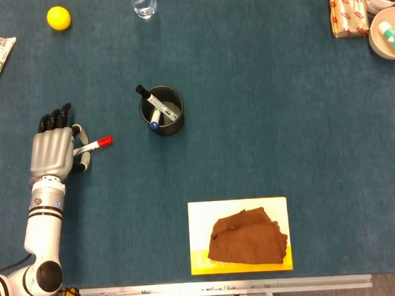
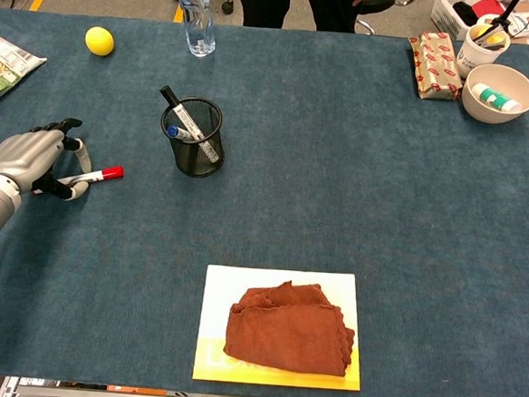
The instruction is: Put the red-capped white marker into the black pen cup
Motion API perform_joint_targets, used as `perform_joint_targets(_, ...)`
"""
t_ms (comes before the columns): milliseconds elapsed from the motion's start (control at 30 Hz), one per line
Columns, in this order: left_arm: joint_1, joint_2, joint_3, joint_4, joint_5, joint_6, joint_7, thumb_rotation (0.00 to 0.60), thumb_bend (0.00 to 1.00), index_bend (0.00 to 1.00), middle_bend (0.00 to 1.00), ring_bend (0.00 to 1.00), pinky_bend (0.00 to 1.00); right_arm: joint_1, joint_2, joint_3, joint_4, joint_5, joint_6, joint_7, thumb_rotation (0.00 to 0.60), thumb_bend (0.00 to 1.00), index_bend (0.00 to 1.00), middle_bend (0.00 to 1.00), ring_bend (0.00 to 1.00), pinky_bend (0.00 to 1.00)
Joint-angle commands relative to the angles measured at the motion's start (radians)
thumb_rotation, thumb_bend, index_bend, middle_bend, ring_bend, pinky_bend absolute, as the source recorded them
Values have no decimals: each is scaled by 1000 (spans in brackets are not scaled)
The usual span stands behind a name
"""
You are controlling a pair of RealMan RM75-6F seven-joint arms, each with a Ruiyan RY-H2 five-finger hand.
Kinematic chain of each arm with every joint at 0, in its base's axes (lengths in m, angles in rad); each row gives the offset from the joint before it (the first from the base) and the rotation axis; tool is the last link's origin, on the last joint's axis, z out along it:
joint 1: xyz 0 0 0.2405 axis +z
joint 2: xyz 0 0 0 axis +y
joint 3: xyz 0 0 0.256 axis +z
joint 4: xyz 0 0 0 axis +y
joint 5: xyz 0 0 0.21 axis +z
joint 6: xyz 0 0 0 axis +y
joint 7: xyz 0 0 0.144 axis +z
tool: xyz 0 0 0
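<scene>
The left robot hand pinches the red-capped white marker between thumb and finger, low over the counter, well left of the black pen cup, which holds 2 markers.

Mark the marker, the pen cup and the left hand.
marker [image 1: 92,146], head view, white barrel near the red cap
pen cup [image 1: 177,120], head view, right rim
left hand [image 1: 52,152], head view, back of the hand

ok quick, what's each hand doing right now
Left hand: holding the red-capped marker, pinched between its fingers low over the table.
Right hand: not in either view.
</scene>
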Motion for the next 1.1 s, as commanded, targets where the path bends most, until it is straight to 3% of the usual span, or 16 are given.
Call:
perform_joint_targets(33, 1, 0, -2, -1, 6, 3, -7, 571, 347, 495, 26, 0, 66, 0, 0, 0, 0, 0, 0, 0, 600, 0, 292, 232, 92, 197)
perform_joint_targets(400, 15, 13, -14, -78, 103, 94, -41, 570, 347, 522, 45, 0, 65, -1, 1, -1, -2, -4, 3, 2, 600, 0, 292, 233, 92, 197)
perform_joint_targets(1100, -6, 42, -94, -239, 249, 227, -49, 571, 347, 535, 61, 0, 66, -1, 3, -1, -3, -2, 0, 3, 600, 0, 292, 232, 92, 197)
